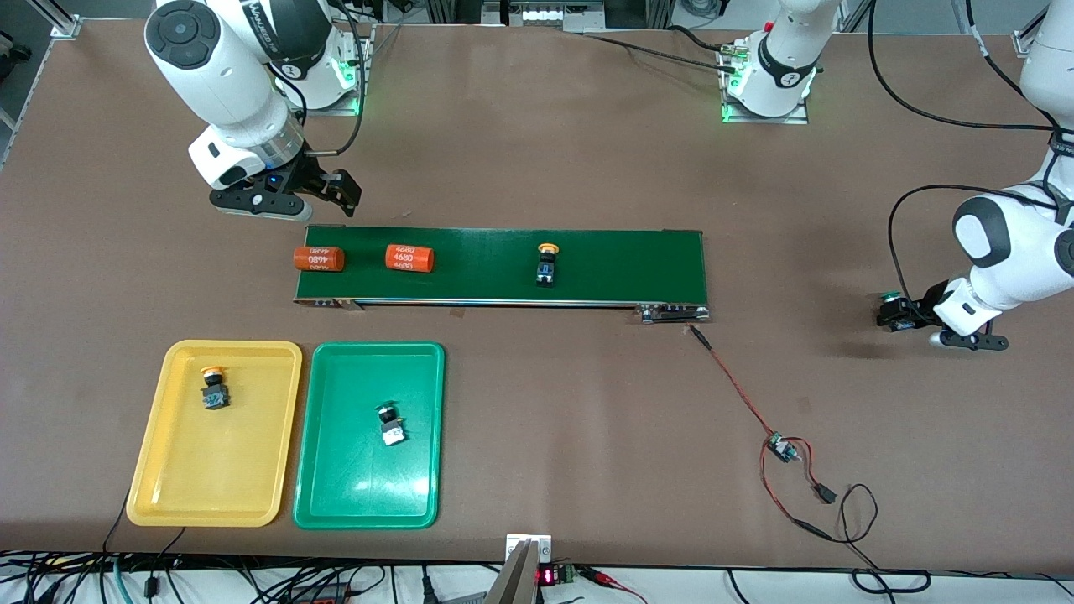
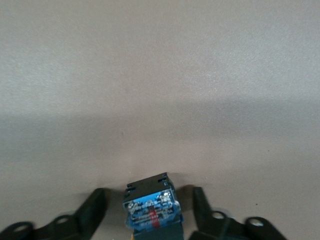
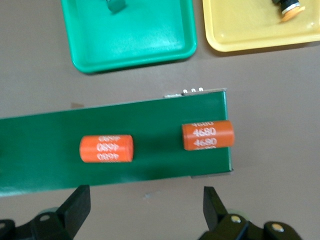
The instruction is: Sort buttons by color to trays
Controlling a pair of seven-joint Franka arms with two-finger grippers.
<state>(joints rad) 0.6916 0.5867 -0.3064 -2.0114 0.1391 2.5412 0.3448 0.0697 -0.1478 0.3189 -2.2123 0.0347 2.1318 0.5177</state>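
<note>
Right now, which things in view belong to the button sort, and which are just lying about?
Job:
- yellow-capped button in yellow tray
- green-capped button in green tray
- yellow-capped button on conveyor belt
- button between left gripper's fingers

Lying about:
- two orange cylinders
- conveyor belt
- wired circuit board

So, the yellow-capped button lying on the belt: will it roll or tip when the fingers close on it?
The yellow-capped button lies on its side on the conveyor belt, so it probably won't tip. Its boxy body should resist rolling; only the round cap might. It looks like rigid plastic, probably light, so an off-centre squeeze could make it swivel.
</note>
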